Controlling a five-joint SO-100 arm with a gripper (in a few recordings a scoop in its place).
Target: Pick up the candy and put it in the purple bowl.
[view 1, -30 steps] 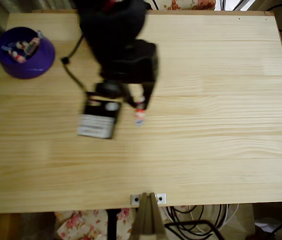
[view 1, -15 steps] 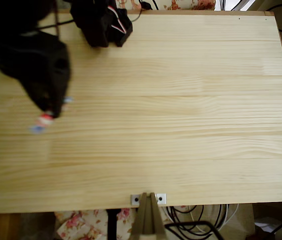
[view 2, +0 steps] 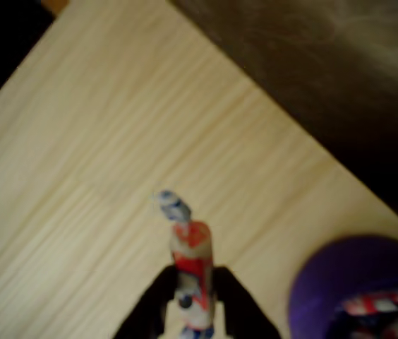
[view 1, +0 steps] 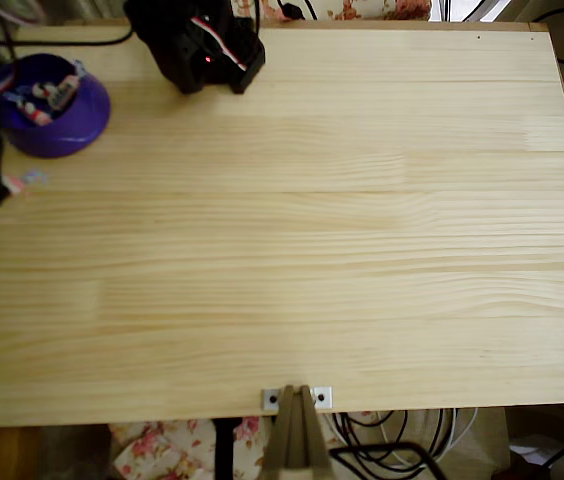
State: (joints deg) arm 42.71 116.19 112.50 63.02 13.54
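Since a moment ago, our pincer [view 2: 190, 300] has swung to the surface's [view 1: 362, 250] left edge, clamped on one candy [view 2: 190, 272] held just beside the one purple bowl [view 1: 67, 130] at the far left corner, where we count roughly two more candies [view 1: 42, 98].

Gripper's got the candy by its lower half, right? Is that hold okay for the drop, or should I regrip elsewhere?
Keep it. In the wrist view the gripper pinches the candy across its slim body from both sides, the upper twisted end sticking out free. That narrow middle suits the grip; the twisted ends look flimsy. The purple bowl sits close by.
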